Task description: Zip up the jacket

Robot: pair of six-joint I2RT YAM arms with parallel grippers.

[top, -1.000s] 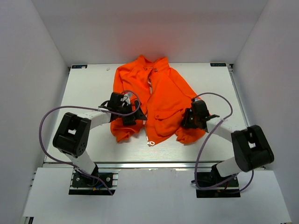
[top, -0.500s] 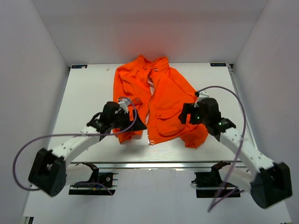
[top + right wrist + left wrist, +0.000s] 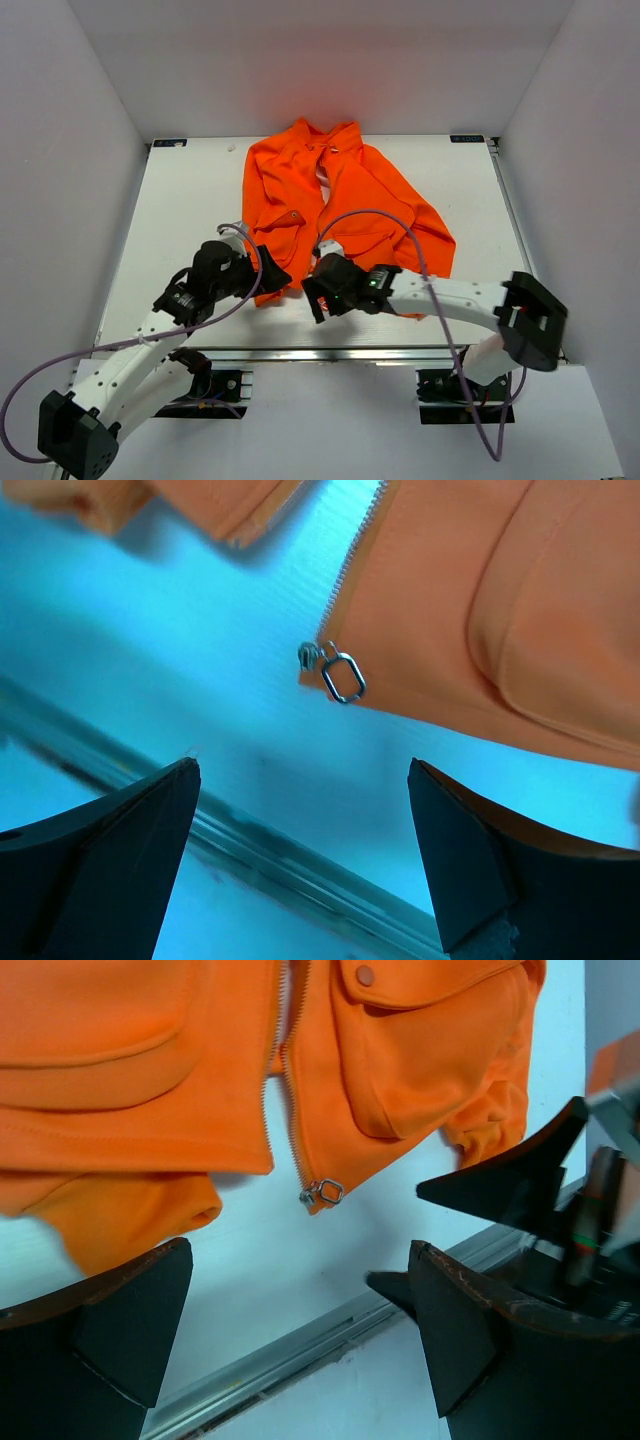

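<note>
**Top external:** fixed camera above and behind the arm bases, looking down and forward from far over the whole table (image 3: 180, 190) and the jacket (image 3: 350, 200).
**Left wrist:** close, looking between the fingers of the left gripper (image 3: 300, 1250) at the jacket's hem and the table's near edge.
**Right wrist:** closer still, tilted and blue-tinted, looking between the fingers of the right gripper (image 3: 304, 765).
Both wrist views share the zipper pull (image 3: 323, 1193) and the metal edge rail (image 3: 270, 1370). The top view takes in that same near edge.

One jacket (image 3: 345, 195) on one bench (image 3: 180, 210); two flap pockets (image 3: 410, 1070), one zipper pull (image 3: 322, 1193); two pincers, a left pincer (image 3: 275, 268) and a right pincer (image 3: 313, 297)
</note>
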